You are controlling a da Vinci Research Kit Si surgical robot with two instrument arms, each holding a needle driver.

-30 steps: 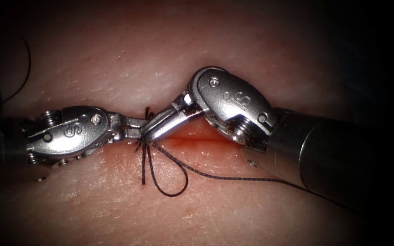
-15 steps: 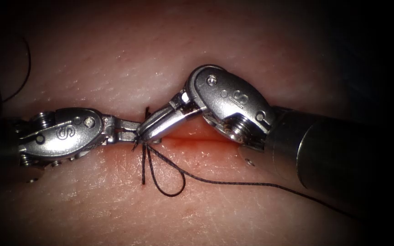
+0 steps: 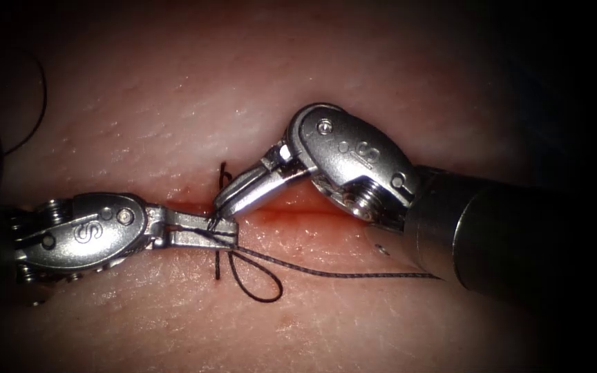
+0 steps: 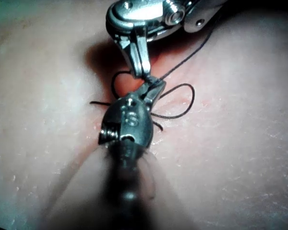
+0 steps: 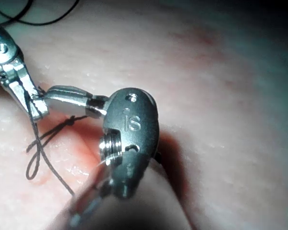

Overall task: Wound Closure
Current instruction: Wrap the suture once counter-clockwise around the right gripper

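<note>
Clamping the thread [image 3: 326, 271] beside the knot, left gripper [image 3: 224, 235] lies closed; right gripper [image 3: 226, 204] closed just above.

We see dark braided thread [image 3: 257, 276] knotted at the tissue's [image 3: 174, 103] reddened cut [image 3: 291, 207], a loop and short ends lying below it, one strand trailing right across the pale surface.
</note>
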